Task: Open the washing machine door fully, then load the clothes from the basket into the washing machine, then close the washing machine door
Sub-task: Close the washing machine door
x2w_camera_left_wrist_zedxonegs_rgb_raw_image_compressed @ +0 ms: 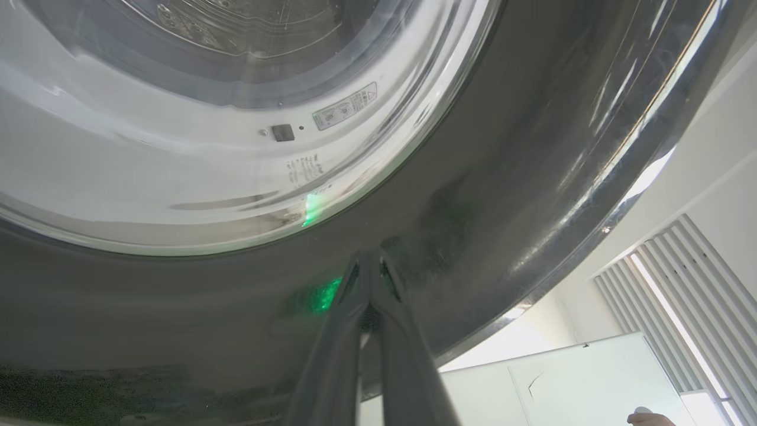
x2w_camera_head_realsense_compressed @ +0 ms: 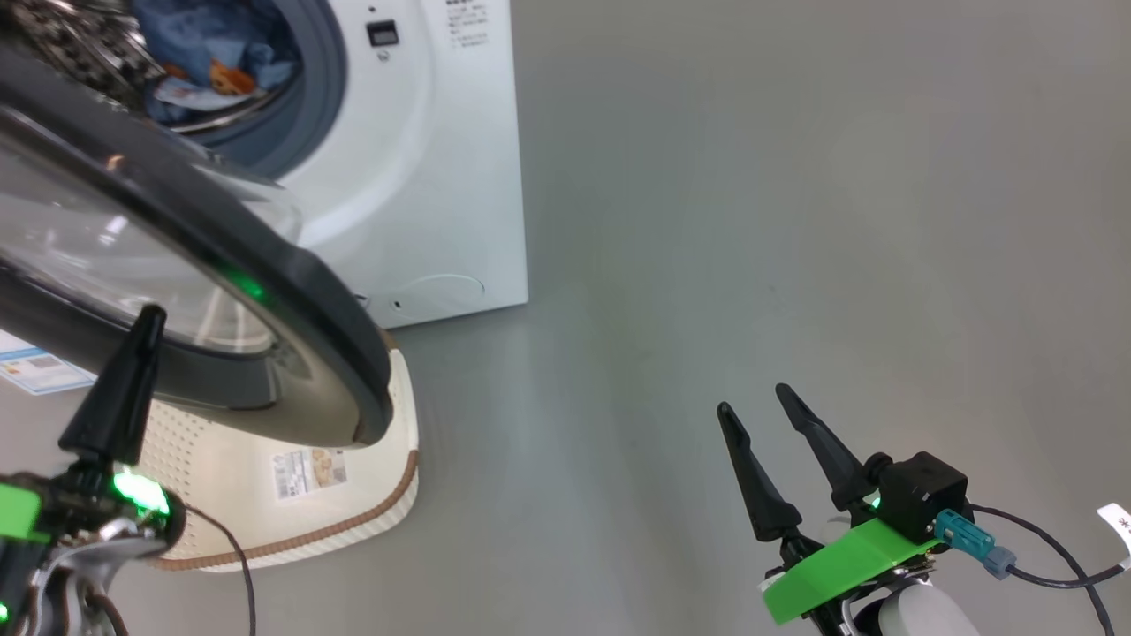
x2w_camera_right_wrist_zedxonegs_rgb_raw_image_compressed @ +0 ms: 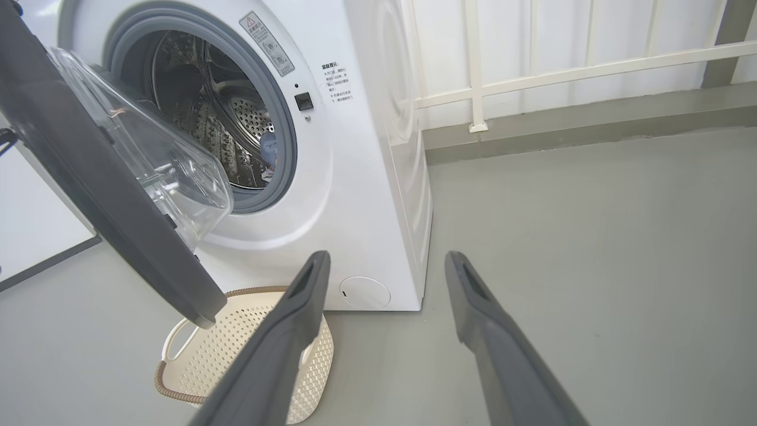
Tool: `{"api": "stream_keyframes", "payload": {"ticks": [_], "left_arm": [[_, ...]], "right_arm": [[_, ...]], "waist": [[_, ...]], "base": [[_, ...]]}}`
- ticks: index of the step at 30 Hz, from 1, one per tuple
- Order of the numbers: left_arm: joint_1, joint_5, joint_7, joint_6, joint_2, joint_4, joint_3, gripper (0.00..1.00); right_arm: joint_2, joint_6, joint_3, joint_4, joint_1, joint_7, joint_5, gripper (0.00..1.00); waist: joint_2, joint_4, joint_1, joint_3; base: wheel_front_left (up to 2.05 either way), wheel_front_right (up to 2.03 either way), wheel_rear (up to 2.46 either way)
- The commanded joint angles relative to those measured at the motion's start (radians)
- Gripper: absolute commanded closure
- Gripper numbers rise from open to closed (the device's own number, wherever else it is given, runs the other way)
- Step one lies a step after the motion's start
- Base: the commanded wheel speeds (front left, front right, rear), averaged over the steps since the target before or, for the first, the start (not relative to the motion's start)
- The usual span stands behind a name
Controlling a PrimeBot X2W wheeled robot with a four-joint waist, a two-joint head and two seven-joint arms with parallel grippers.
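Door half-open, black rim touched dead ahead by left jaws, pinched closed, nothing held. Washing machine beyond it, clothes loaded. Right jaws spread wide, empty, farther off.

The grey floor carries the washing machine and, before it, the basket, perhaps touching.

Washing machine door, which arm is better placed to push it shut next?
Left. The left gripper is shut with its tips right at the washing machine door, on its black outer rim. The right gripper hangs open, well apart from the door. The clothes already lie in the drum.
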Motion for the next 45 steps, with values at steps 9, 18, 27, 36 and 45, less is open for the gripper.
{"api": "stream_keyframes", "payload": {"ticks": [9, 18, 27, 36, 45], "left_arm": [[0.092, -0.008, -0.088, -0.003, 0.027, -0.051, 0.007, 1.00], [0.192, -0.038, -0.186, -0.003, 0.027, -0.050, -0.011, 1.00], [0.303, -0.068, -0.287, -0.003, 0.027, -0.068, -0.048, 1.00], [0.347, 0.012, -0.433, -0.003, 0.027, -0.110, -0.067, 0.00], [0.359, 0.264, -0.656, -0.003, 0.080, -0.176, -0.126, 0.00]], "right_arm": [[0.007, 0.002, 0.018, -0.005, 0.021, -0.012, 0.001, 0.00], [0.007, 0.002, 0.027, 0.009, 0.027, -0.012, 0.008, 0.00], [0.007, 0.002, 0.022, 0.013, 0.033, -0.012, 0.015, 0.00], [0.007, 0.002, 0.013, 0.009, 0.037, -0.012, 0.015, 0.00], [0.007, 0.002, 0.009, 0.001, 0.035, -0.012, 0.015, 0.00]], "waist": [[0.0000, 0.039, 0.0000, -0.066], [0.0000, 0.041, 0.0000, -0.105], [0.0000, 0.035, 0.0000, -0.130], [0.0000, 0.039, 0.0000, -0.137], [0.0000, 0.039, 0.0000, -0.134]], "base": [[0.00, 0.00, 0.00], [0.00, 0.00, 0.00], [0.00, 0.00, 0.00], [0.00, 0.00, 0.00], [0.00, 0.00, 0.00]]}}
